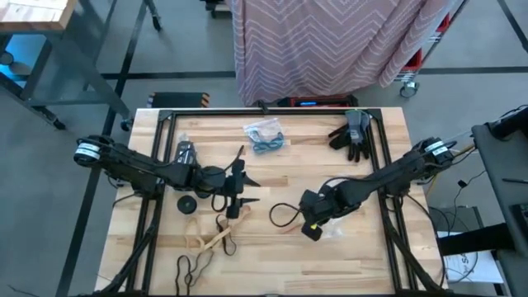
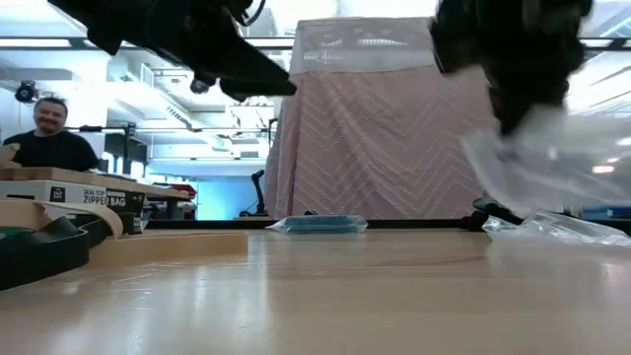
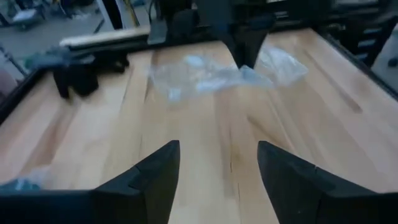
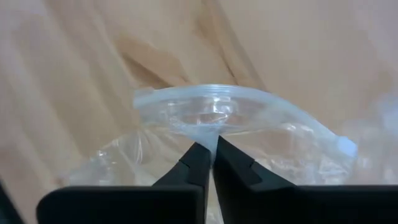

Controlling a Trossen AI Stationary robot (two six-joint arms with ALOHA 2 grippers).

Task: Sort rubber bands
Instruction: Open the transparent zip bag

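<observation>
Right gripper [image 4: 211,163] has its jaws clamped on the clear bag [image 4: 236,118], lifted off the table [image 1: 330,264]. Left gripper [image 3: 217,171], jaws open and empty, should pinch the opposite rim squarely. Rubber bands [image 1: 206,241] wait at the table's front left.

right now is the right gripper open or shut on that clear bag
Shut on the clear plastic bag: the right gripper fingers meet, pinching the film just under the zip rim.

Grey floor [image 1: 99,37] with dark lines surrounds the wooden table [image 1: 289,165]. Pink chevron-patterned cloth [image 2: 380,138] hangs behind the table. Ceiling strip lights [image 2: 118,44] on. A person [image 2: 47,133] sits beyond the table, behind stacked boxes [image 2: 84,187].
</observation>
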